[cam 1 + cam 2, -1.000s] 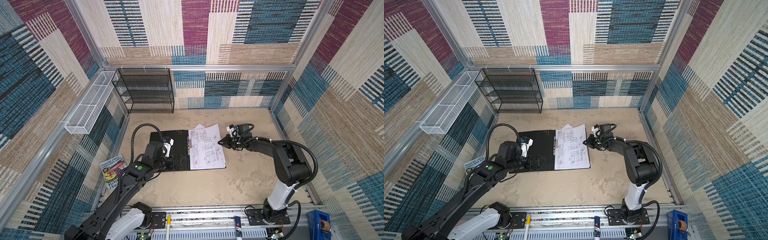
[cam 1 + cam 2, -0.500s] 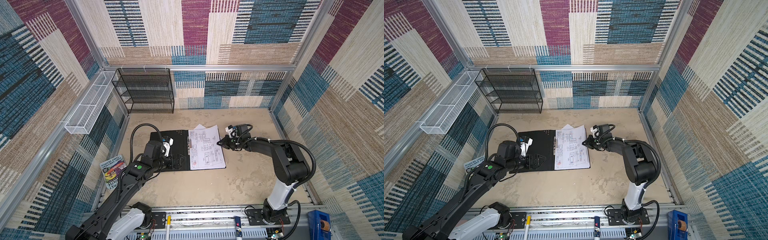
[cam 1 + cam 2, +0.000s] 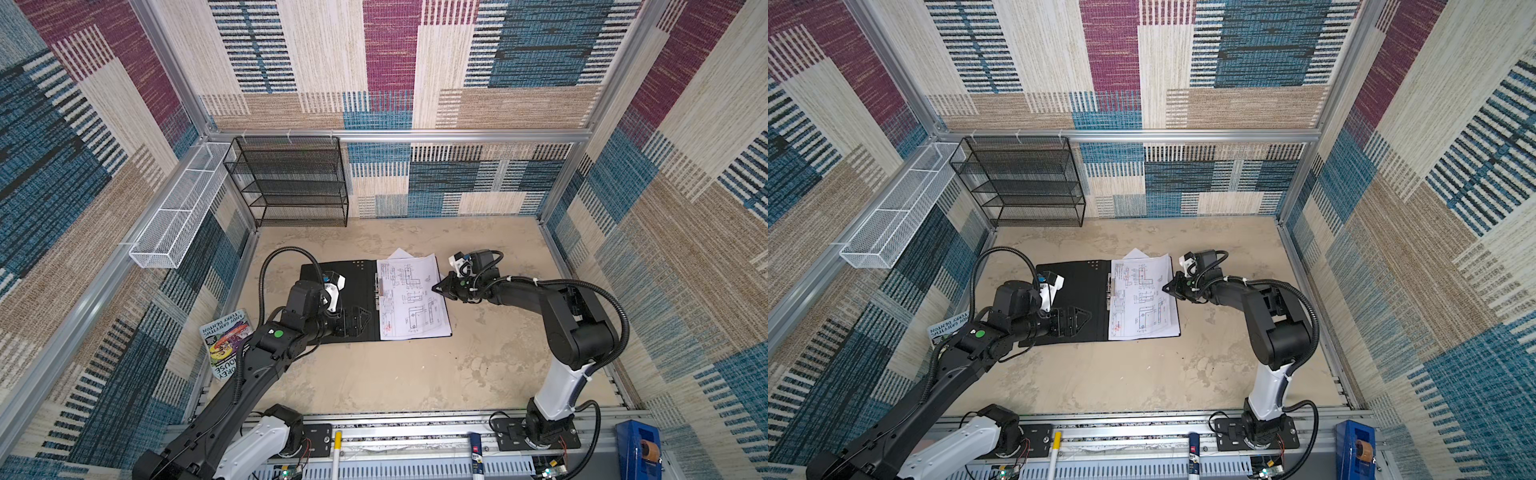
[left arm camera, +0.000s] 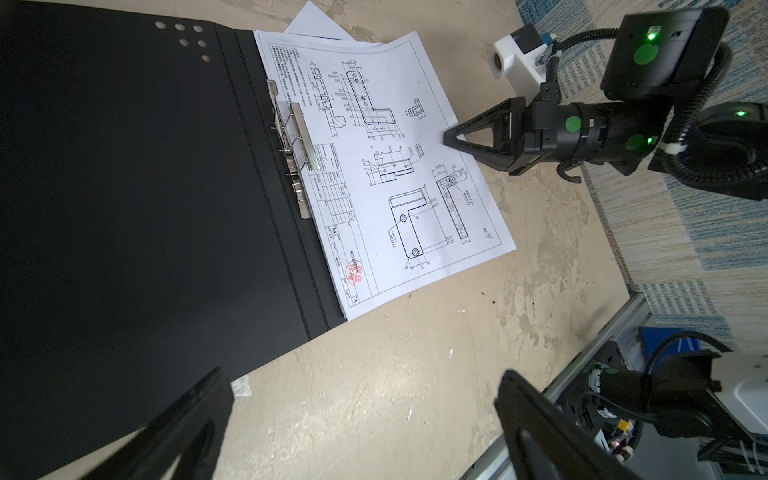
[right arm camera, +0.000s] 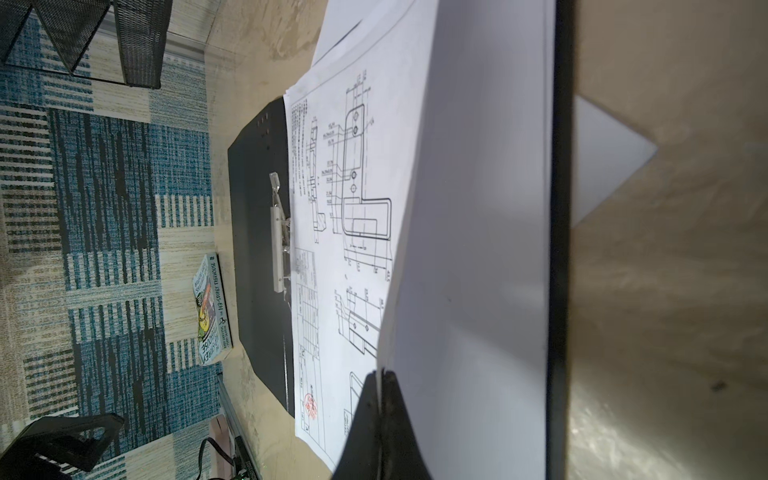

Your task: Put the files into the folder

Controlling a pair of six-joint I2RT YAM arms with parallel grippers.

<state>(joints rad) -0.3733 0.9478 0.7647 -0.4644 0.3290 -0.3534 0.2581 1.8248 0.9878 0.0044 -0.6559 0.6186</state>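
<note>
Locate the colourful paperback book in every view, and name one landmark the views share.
Top view: book left of the folder, beside the left arm.
Top view: book at the same spot, partly hidden by the left arm.
Left wrist: not in it.
Right wrist: book beyond the folder's bare black cover, on the side away from the files.
Shared landmark: the folder's metal clip.

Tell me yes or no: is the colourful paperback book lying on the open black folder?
No, the colourful paperback book leans against the left wall beside the open black folder, not on it.
</note>
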